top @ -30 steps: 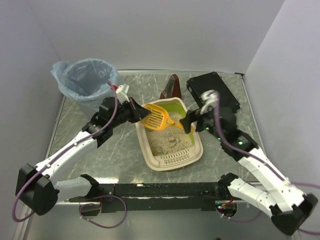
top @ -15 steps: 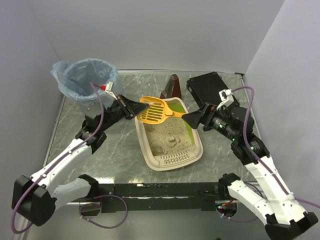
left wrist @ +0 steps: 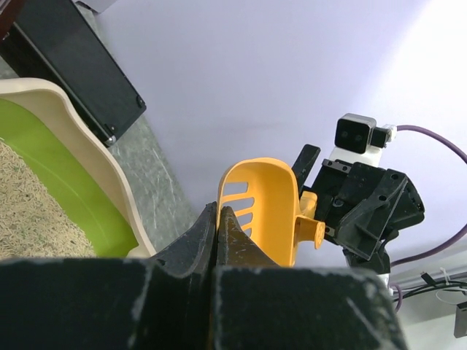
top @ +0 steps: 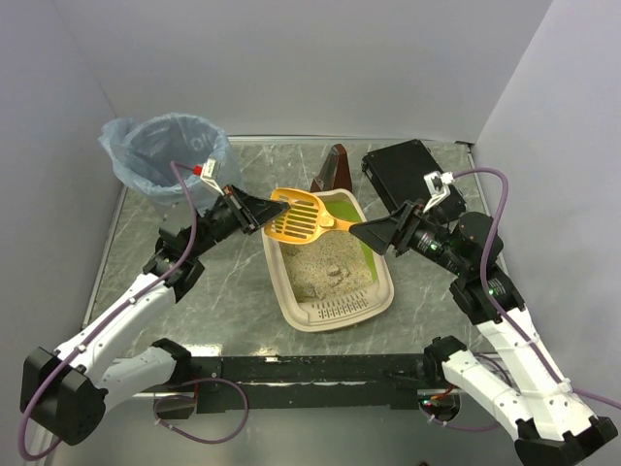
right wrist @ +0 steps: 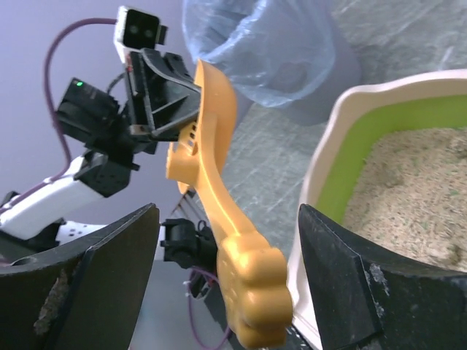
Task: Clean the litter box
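The cream litter box with a lime-green end wall and sandy litter sits mid-table. An orange slotted scoop hangs level over its far end. My left gripper is shut on the scoop's front rim. My right gripper is open, its fingers on either side of the scoop's knobbed handle with gaps both sides. The scoop's bowl looks empty in the left wrist view.
A round bin lined with a blue bag stands at the back left, behind my left arm. A flat black case lies at the back right. A brown upright piece stands just behind the box. White walls enclose the table.
The left gripper lifted the scoop higher above the litter box. The right arm swung up so its open fingers straddle the handle, and they have narrowed slightly.
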Robot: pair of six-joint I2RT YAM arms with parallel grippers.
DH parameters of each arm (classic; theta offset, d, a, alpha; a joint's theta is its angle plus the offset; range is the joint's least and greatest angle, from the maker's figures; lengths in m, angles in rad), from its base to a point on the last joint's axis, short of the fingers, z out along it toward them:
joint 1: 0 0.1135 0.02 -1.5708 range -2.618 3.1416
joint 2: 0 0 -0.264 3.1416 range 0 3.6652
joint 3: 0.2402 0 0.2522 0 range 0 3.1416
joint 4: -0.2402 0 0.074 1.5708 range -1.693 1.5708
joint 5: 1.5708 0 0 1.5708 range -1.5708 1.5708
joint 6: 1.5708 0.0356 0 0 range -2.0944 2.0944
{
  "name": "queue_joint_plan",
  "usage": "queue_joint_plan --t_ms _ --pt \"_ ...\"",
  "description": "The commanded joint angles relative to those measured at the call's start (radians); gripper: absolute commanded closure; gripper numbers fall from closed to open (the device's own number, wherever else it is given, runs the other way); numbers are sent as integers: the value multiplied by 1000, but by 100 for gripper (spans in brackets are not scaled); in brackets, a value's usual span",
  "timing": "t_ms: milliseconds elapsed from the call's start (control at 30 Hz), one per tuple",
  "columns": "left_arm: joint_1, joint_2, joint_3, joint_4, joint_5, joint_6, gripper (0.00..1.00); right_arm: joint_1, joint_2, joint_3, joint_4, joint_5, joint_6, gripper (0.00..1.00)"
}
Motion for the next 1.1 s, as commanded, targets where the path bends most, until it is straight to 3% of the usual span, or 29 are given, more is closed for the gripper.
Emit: queue_joint_plan --t_ms 0,267,467,567,767,800,867,900,933,1033,1067 --pt "3 4 6 73 20 -23 99 -6 -22 -13 110 -62 52 18" --pt "4 20 4 73 14 -34 99 -6 -38 -28 148 -87 119 25" --pt "3 31 3 94 43 -37 99 -6 -58 -19 117 -24 101 28" --pt "4 34 4 76 45 -38 99 -6 -62 -24 131 -35 104 35" --pt "3 30 4 78 34 -28 99 -6 -72 -31 143 -52 102 68" --pt "4 30 7 73 31 -25 99 -6 -75 -35 143 -46 98 84" --pt "3 33 16 47 29 -16 99 -5 -82 -36 143 -32 90 100" --pt "3 34 16 45 34 -9 99 -5 -85 -33 140 -33 75 100" --pt "3 36 19 44 38 -9 97 -5 -84 -30 130 -33 70 100" --pt "3 39 29 22 45 3 73 -6 -90 -38 148 -39 56 100" --pt "3 39 36 4 46 17 44 -5 -93 -42 148 -38 55 100"
